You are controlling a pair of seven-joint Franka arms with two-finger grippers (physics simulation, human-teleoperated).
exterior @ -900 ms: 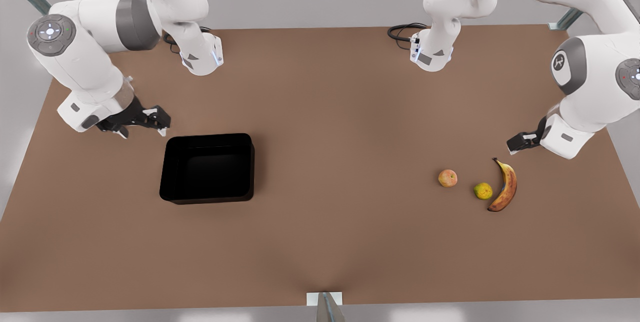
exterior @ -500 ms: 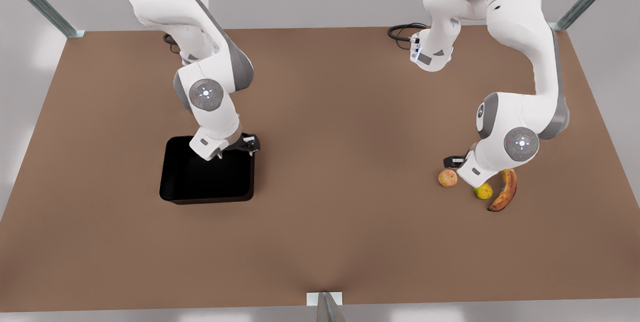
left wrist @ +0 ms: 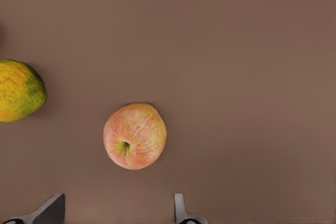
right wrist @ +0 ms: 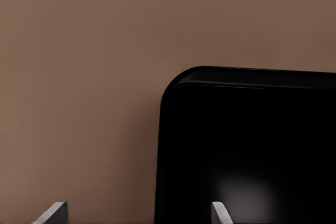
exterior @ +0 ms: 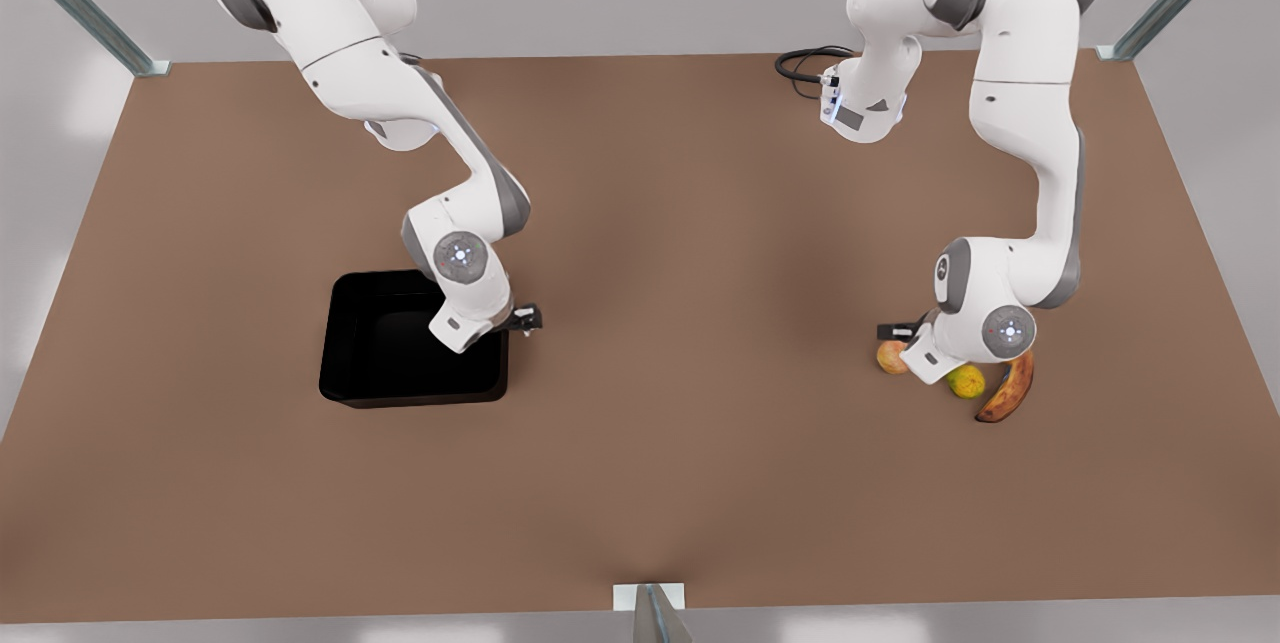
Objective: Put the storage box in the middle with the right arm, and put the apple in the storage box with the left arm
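The black storage box (exterior: 385, 363) lies on the table at the front view's left, and its rounded corner (right wrist: 236, 145) shows in the right wrist view. My right gripper (exterior: 525, 320) hovers open over the box's right side, its fingertips (right wrist: 55, 212) astride the wall. The reddish-orange apple (exterior: 887, 357) lies at the front view's right, partly covered by the arm's wrist. My left gripper (exterior: 897, 331) hangs open just above the apple (left wrist: 135, 136), and its fingertips (left wrist: 181, 212) stand wide apart, holding nothing.
A yellow-green fruit (exterior: 966, 381) and a brown-spotted banana (exterior: 1008, 389) lie close to the apple's right in the front view. The fruit (left wrist: 18, 90) also sits near the apple in the left wrist view. Bare brown table (exterior: 680, 323) spreads between box and fruits.
Both arms have swung inward and down. The right gripper went from left of the box to over its right wall. The left gripper came from beside the banana to over the apple.
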